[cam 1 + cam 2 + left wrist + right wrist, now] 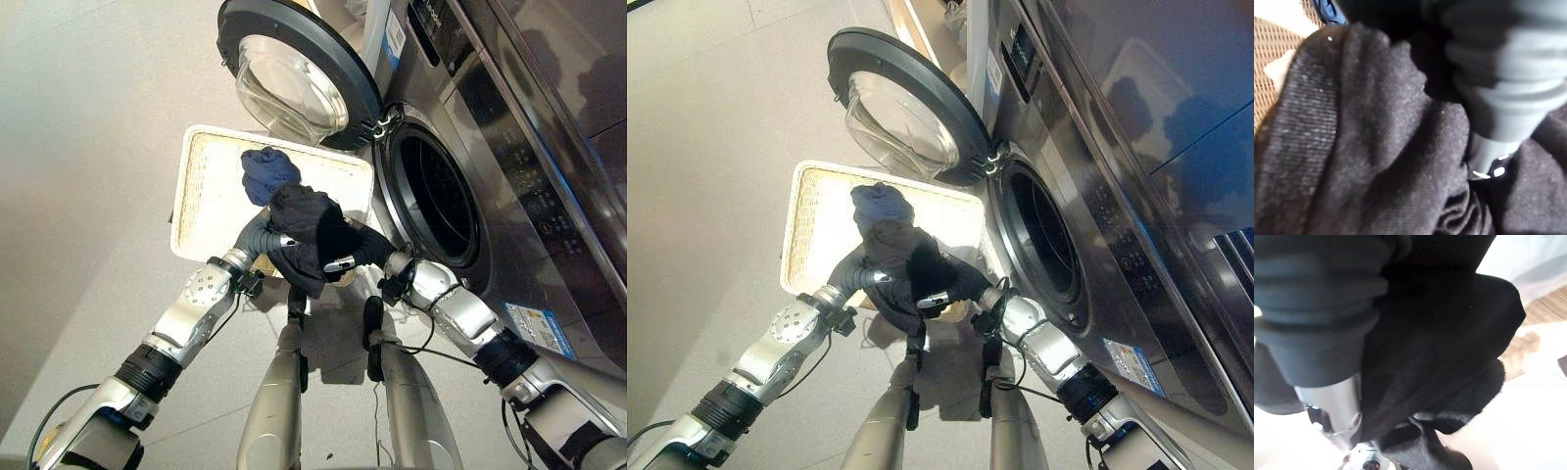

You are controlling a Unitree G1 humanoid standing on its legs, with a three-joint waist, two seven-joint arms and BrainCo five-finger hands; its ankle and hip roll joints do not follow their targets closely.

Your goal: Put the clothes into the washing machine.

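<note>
Black garment (312,235) bunched up between left robot hand (257,238) and right robot hand (364,245), lifted just above near edge of white wicker basket (211,186) on the floor. Fingers of both hands buried in the cloth in the head views; wrist views give mostly dark knit fabric against the ribbed covers, so whether they are clamped on it cannot be told, though the bundle appears carried between the two. Blue garment (267,172) lying in basket just beyond the hands, not touched. Washing machine (529,196) off to the right-hand side of the hands, door (294,69) swung fully open, drum opening (436,196) dark, nothing visible inside as far as can be made out. Progress, judged: early; door open, first item picked up, none loaded yet. Remaining: carry black piece across to opening and push in, then return for blue one. Count: two garments, one basket, one machine, one door.
</note>
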